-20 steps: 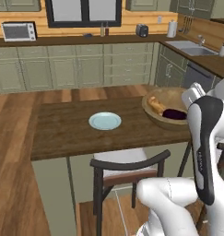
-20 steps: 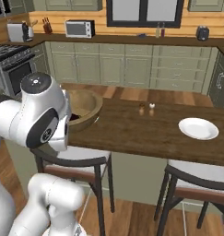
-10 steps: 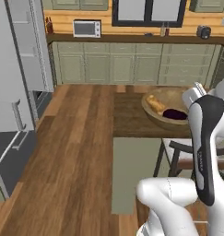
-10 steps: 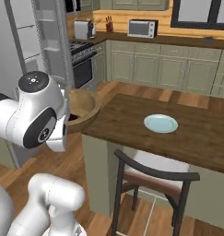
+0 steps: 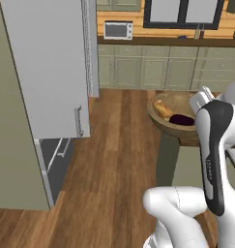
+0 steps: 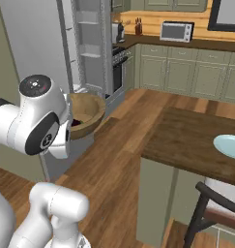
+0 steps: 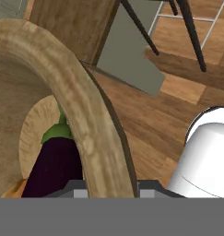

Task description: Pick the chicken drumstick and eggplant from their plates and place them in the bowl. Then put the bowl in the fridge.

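1. I have the round, deep, tan-brown wooden bowl (image 5: 173, 116) lifted off the floor, carried beside the arm; in the right base view the bowl (image 6: 86, 112) shows just right of the arm's big white joint.
2. My gripper (image 7: 111, 186) is clamped tight on the bowl's thick rim (image 7: 85, 124); in the hand view the rim runs straight down between the fingers (the tips themselves are mostly hidden at the bottom edge).
3. The small dark purple, smooth oval eggplant (image 5: 182, 119) lies inside the bowl, its green cap (image 7: 56, 131) pointing toward the bowl's centre; the golden-orange, lumpy chicken drumstick (image 5: 162, 110) lies in the bowl just left of it, touching or nearly so.
4. The tall light-grey fridge (image 5: 51, 72) stands near on the left with a door swung open; its white shelves (image 6: 90, 43) are visible in the right base view, beyond the bowl.
5. The flat round pale blue plate (image 6: 230, 145) sits on the dark wooden table (image 6: 186, 140) at right, well apart from the bowl.
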{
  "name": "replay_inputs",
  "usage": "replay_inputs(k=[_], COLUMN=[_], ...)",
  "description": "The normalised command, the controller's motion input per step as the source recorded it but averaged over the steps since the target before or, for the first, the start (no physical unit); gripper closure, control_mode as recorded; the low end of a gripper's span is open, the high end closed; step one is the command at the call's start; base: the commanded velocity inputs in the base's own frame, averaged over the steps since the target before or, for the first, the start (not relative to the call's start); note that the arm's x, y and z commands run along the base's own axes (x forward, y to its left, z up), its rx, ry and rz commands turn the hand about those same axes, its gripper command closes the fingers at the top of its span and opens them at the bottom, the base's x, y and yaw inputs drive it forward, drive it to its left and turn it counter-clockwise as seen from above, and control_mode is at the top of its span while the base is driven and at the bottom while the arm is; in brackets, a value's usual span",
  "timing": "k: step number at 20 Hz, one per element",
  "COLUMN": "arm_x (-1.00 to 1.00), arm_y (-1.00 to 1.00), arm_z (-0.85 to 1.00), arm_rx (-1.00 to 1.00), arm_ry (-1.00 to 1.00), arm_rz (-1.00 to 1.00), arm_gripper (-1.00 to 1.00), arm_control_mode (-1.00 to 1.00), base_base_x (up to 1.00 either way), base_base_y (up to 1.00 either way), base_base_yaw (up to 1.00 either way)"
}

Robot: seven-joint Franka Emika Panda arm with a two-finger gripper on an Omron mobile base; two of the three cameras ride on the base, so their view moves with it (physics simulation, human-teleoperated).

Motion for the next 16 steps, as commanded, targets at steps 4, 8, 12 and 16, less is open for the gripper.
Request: replay_inputs(k=[4, 8, 12, 16], arm_x=[0.0, 0.0, 0.0, 0.0], arm_y=[0.0, 0.0, 0.0, 0.0], arm_z=[0.0, 0.0, 0.0, 0.0], arm_rx=[0.0, 0.0, 0.0, 0.0], arm_ry=[0.0, 0.0, 0.0, 0.0], arm_rz=[0.0, 0.0, 0.0, 0.0], arm_gripper=[1.0, 1.0, 1.0, 1.0], arm_control_mode=[1.0, 1.0, 1.0, 1.0], base_base_x=[0.78, 0.48, 0.34, 0.99], base_base_y=[1.0, 0.03, -0.72, 0.0], base_base_yaw=[-0.09, -0.11, -0.13, -0.4])
